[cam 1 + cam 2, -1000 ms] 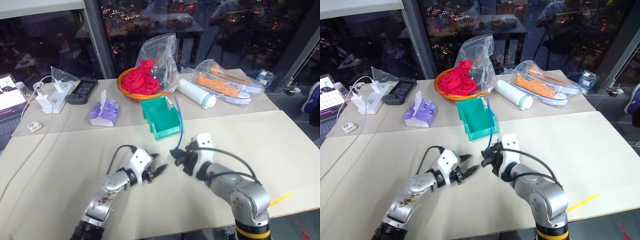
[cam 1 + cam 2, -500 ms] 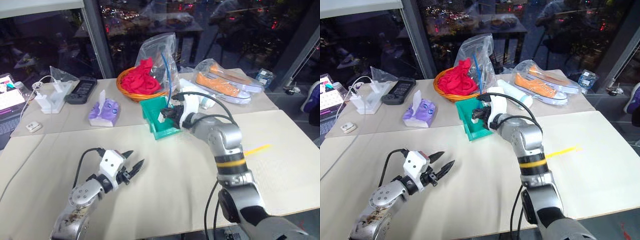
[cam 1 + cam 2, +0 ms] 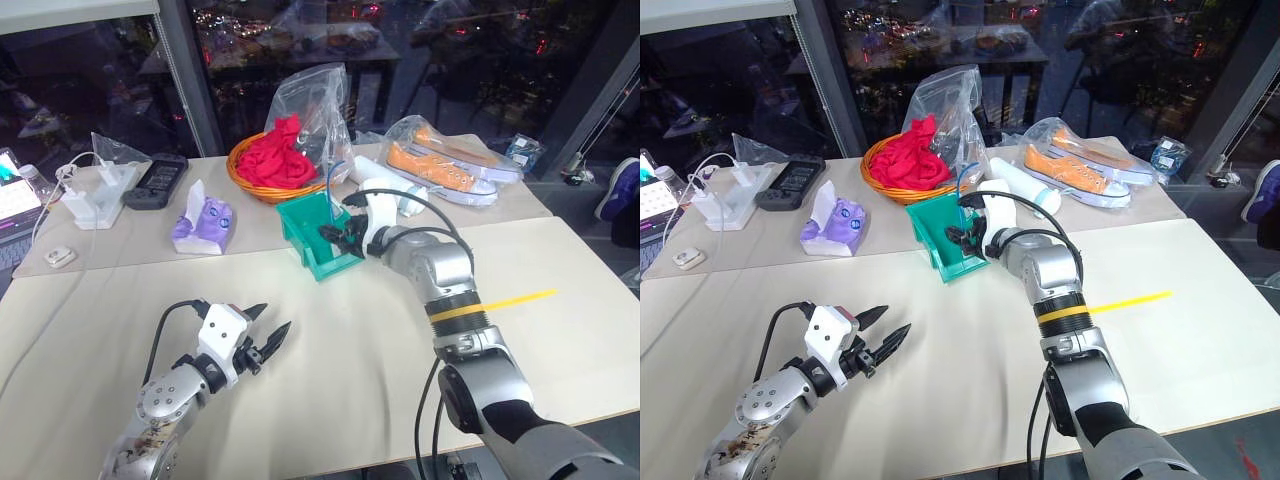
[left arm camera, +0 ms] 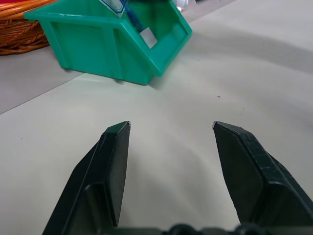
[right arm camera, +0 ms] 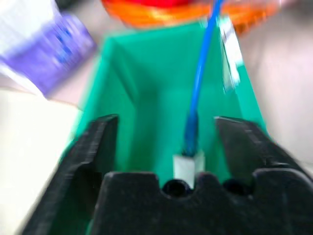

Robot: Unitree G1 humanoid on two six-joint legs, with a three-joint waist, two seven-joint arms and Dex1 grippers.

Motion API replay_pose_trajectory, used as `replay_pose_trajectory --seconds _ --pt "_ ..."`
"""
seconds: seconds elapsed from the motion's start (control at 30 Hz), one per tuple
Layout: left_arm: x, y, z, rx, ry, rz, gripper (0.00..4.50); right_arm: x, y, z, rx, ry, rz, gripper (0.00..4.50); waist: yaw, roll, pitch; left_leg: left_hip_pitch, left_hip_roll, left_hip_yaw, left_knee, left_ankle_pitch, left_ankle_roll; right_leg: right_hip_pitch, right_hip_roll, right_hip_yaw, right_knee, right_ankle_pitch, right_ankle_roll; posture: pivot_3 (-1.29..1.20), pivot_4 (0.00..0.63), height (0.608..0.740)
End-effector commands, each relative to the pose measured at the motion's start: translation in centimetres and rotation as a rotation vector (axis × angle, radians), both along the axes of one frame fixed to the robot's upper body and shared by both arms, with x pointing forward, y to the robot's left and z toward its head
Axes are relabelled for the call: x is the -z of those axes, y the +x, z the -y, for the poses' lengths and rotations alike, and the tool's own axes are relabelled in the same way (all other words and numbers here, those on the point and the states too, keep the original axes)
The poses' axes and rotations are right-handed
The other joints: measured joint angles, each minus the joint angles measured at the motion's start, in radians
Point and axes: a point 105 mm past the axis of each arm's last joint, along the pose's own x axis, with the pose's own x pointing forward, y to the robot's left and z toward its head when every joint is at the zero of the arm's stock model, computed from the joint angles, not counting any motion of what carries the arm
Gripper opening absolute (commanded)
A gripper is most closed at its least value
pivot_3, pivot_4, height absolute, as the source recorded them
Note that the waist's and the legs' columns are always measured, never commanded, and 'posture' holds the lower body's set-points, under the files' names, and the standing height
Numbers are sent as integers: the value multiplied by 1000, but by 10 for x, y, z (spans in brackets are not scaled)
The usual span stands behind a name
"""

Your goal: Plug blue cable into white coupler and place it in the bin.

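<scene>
Right wrist view: the right tool (image 5: 166,142) hangs over the mouth of the bin (image 5: 146,88), fingers (image 5: 95,147) spread wide, nothing between them. The blue cable (image 5: 199,83) runs down into the bin, its end seated in the white coupler (image 5: 188,166), which lies in the bin just before the tool's base. The cable's far part climbs out over the back wall toward the orange basket (image 5: 171,12).

Head views: the bin stands on the bench (image 3: 330,340) near the seam between two bench tops, low lip facing the robot. Just behind it is the orange basket with a red cloth (image 3: 278,150) and a clear plastic bag (image 3: 315,100). A white cylinder (image 3: 1025,190) and bagged orange shoes (image 3: 450,165) lie to the right of the bin; a purple tissue pack (image 3: 200,222) lies to its left. Farther left are a black handset (image 3: 158,180) and a white charger block (image 3: 95,200) with cords.

Left tool (image 3: 262,335) hovers low over bare bench, well apart from the bin, fingers (image 4: 115,161) parted and empty.
</scene>
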Motion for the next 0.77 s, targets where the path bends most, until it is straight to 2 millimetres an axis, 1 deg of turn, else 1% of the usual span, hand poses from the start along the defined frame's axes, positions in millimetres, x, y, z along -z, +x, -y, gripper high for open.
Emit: replay_pose_trajectory --seconds 0.03,0.1,0.17,0.23,0.3,0.33,0.37,0.43,0.5,0.57,0.63,0.77 --pt "-17 -6 7 49 -40 45 2888 -53 -26 8 -128 109 186 4447 5 0 0 0 0 0 0 0 0 0 0 0 0 0 0 0 150 732" --pt "-22 -10 7 73 -63 34 2888 -60 -49 16 -249 92 258 4447 11 0 0 -1 0 0 0 0 0 0 0 0 -1 0 0 0 150 732" --pt "-25 -15 6 114 -58 15 2888 -54 -80 22 -433 62 282 4447 19 0 0 -1 0 0 0 0 1 0 0 0 -1 0 0 0 150 732" --pt "-26 -19 5 159 -48 -16 2888 -40 -107 26 -590 32 264 4447 19 0 0 0 0 0 0 -3 5 1 0 0 -2 0 0 0 150 732" --pt "-25 -24 2 189 -46 -45 2888 -20 -125 31 -696 -39 239 4447 15 0 0 0 0 0 0 -3 5 1 0 0 -2 0 0 0 150 732" --pt "-26 -24 -2 184 -47 -49 2888 -9 -135 35 -753 -61 215 4447 16 0 0 1 0 1 1 -3 5 1 0 0 -1 0 0 0 150 732" --pt "-27 -24 -5 173 -56 -53 2888 -2 -141 38 -784 -70 196 4447 15 0 0 1 0 1 1 -3 5 1 0 0 -2 0 0 0 150 732" --pt "-30 -22 -12 143 -72 -44 2888 11 -148 42 -811 -73 167 4447 16 -1 1 2 0 2 1 -3 5 2 0 0 -2 0 0 0 150 732" --pt "-33 -21 -16 116 -88 -40 2888 26 -149 43 -809 -112 145 4447 17 -1 1 2 0 2 2 -3 5 2 0 0 -3 0 0 0 150 732" --pt "-33 -23 -16 112 -86 -40 2888 39 -149 41 -806 -135 124 4447 19 -2 1 3 0 2 3 -2 4 3 0 1 -2 0 0 0 150 732" --pt "-34 -24 -14 111 -87 -41 2888 42 -149 39 -804 -128 122 4447 21 -2 1 3 0 2 3 -2 3 3 0 1 -2 0 0 0 150 732" --pt "-34 -27 -13 106 -89 -45 2888 40 -150 34 -807 -96 128 4447 24 -2 2 3 0 2 3 -1 3 3 0 1 -3 0 0 0 150 732"
